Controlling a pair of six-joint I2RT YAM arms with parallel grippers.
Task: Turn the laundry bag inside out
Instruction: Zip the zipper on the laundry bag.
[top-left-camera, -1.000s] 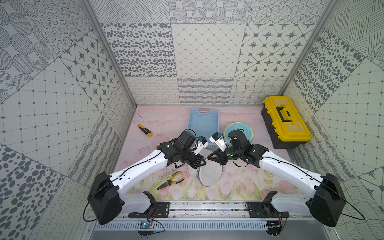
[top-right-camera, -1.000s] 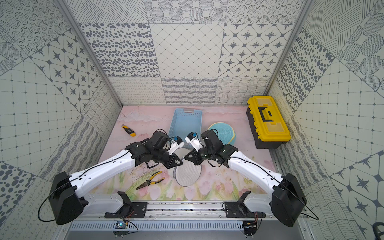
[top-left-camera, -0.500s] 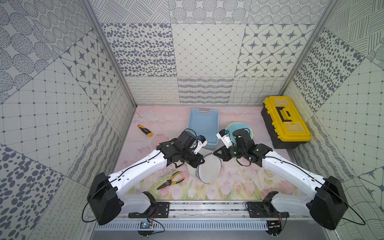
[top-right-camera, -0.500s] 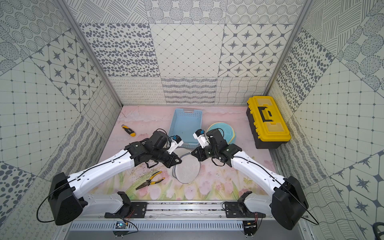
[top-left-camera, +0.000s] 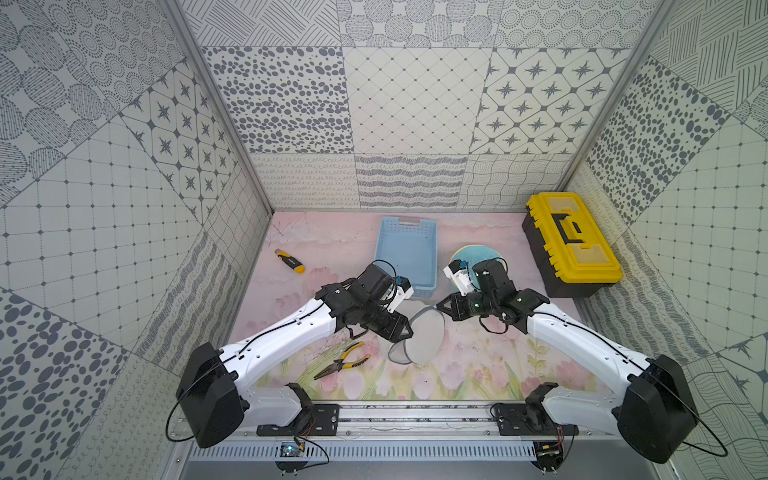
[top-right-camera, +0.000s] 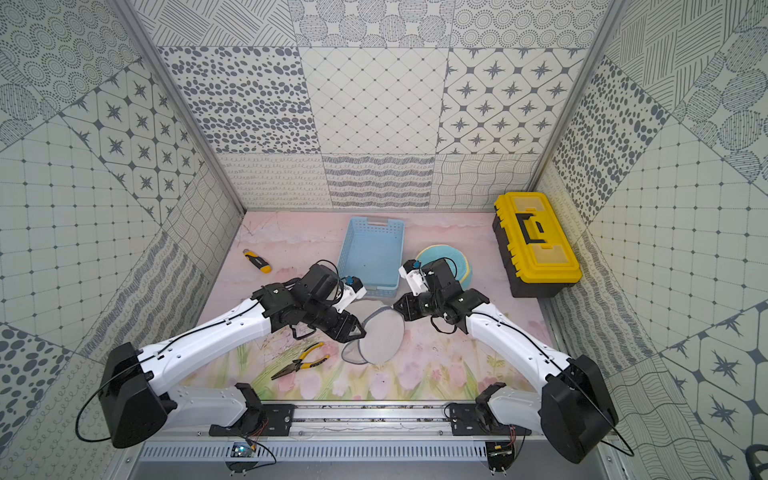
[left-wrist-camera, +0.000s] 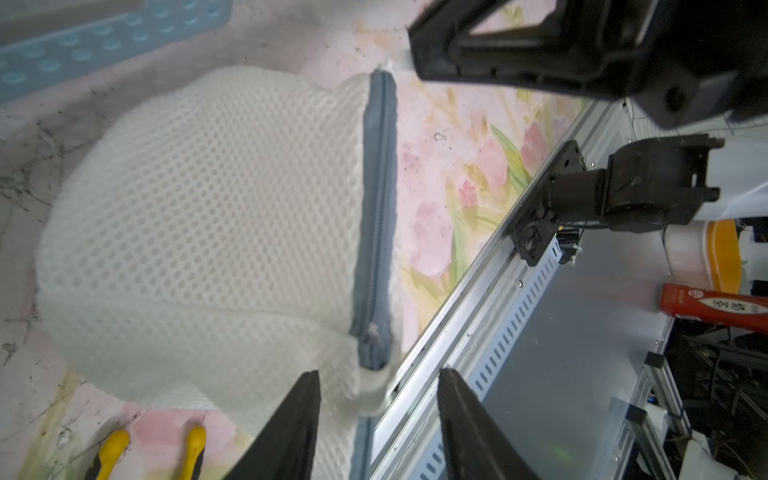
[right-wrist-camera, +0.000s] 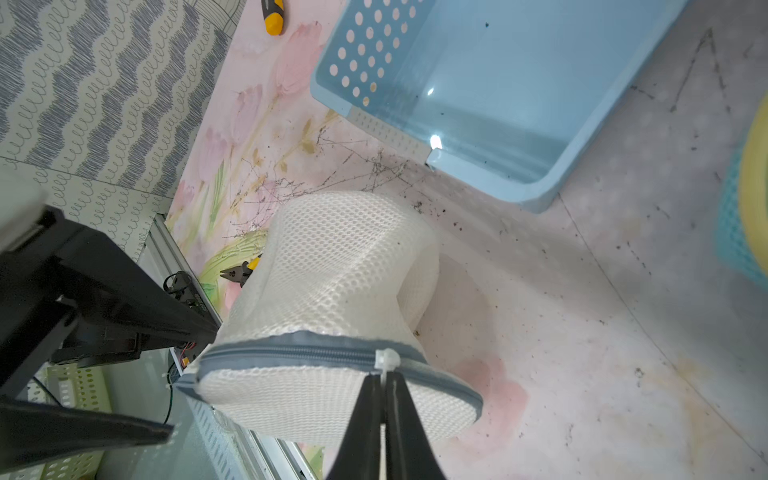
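Right wrist view: right gripper (right-wrist-camera: 384, 388) pinches the laundry bag (right-wrist-camera: 332, 291) zipper tab, probably; left gripper (left-wrist-camera: 378, 415) fingers gape, empty.

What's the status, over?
Left gripper open beside the bag. Right gripper shut on the zip tab. Laundry bag zipped, hanging. Pliers nearby.

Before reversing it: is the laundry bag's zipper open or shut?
Shut: in the wrist views the grey zipper runs closed along the laundry bag, its teeth meshed.
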